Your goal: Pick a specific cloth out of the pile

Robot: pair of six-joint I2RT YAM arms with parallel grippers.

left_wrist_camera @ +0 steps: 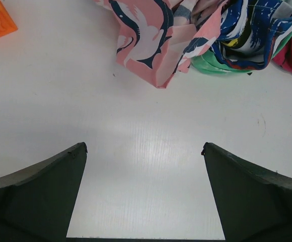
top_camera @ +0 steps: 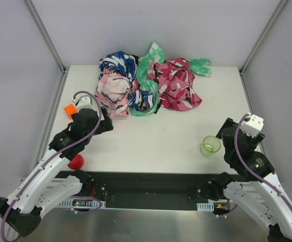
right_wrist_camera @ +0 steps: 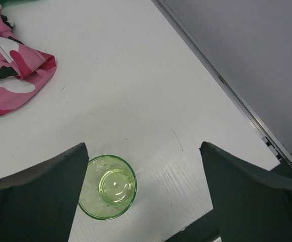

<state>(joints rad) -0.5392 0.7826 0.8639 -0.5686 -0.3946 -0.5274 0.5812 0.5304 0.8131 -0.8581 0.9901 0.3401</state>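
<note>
From above, the pile [top_camera: 146, 85] sits at the table's [top_camera: 161, 136] far edge, with the left gripper [top_camera: 105, 124] near its pink side and the right gripper [top_camera: 226, 127] well apart; the black cloth cannot be made out. The left wrist view shows the left gripper [left_wrist_camera: 143, 148] spread wide and empty, short of the pink patterned cloth [left_wrist_camera: 151, 40]. The right wrist view shows the right gripper [right_wrist_camera: 143, 146] equally wide and empty, a green cup [right_wrist_camera: 107, 186] just beside one finger and the magenta cloth [right_wrist_camera: 10, 80] far off.

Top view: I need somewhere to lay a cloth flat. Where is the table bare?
Widest bare stretch of table: between the pile and the near edge, left of the green cup. Also free: right side beyond the cup. Crowded: the far edge at the pile; the left side, with orange block and red ball.
</note>
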